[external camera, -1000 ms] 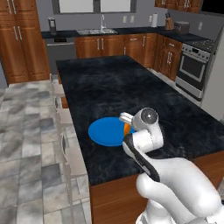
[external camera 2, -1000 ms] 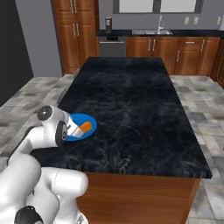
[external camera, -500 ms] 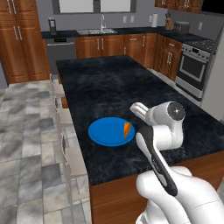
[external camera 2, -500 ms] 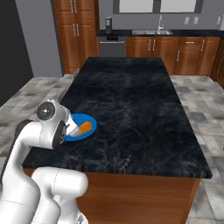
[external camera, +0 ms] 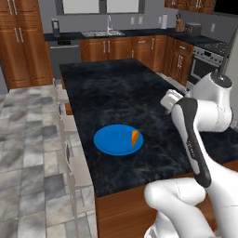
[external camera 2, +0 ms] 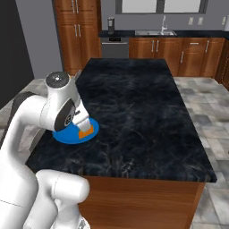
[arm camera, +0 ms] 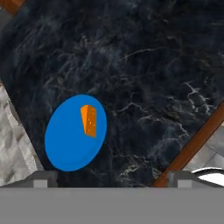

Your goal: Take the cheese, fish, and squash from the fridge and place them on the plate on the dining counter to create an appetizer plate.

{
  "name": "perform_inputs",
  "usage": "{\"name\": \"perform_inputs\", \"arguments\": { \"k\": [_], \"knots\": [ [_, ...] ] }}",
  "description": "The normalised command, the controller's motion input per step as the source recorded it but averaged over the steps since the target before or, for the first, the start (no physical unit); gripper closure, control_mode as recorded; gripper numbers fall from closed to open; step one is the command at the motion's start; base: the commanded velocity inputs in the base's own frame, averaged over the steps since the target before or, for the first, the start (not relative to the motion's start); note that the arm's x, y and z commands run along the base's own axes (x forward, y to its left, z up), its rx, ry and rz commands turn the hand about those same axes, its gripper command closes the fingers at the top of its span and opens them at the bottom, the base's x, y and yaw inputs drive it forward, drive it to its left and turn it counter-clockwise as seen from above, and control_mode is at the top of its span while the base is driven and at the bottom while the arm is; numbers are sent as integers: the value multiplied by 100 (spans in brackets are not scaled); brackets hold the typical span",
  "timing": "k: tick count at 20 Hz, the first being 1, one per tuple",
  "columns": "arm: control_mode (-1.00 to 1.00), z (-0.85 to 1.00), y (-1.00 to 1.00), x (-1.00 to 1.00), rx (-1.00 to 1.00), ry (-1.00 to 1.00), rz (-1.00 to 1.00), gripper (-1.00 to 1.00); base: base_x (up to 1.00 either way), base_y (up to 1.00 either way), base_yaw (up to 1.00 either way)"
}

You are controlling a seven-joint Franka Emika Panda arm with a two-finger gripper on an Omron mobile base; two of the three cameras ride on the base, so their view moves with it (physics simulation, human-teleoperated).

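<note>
Arm swung up right of frame; cheese (external camera: 135,138) on plate (external camera: 111,142). Claw (arm camera: 111,183) apart, empty; retreat clear, fetch fish next.

Even, soft rendered light; faint shadows, no glare, slightly coarse, pixelated detail.

the black, white-veined marble top of the dining counter (external camera: 125,97) looked polished and smooth, with reddish-brown wood sides (external camera 2: 134,197) in a satin finish. the flat round bright blue plate (external camera: 111,142) read as matt, even plastic. the small orange wedge of cheese (arm camera: 89,120) looked waxy and dotted. the grey stone-tile floor (external camera: 28,135) appeared mottled and dull.
</note>
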Motion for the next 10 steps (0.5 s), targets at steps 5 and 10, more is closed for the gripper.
{"name": "perform_inputs", "arguments": {
  "k": [5,10],
  "knots": [
    [-100,70,-25,-68,-6,36,0,-100,0,0,0],
    [-100,16,0,-38,-23,38,0,-100,0,0,0]
  ]
}}
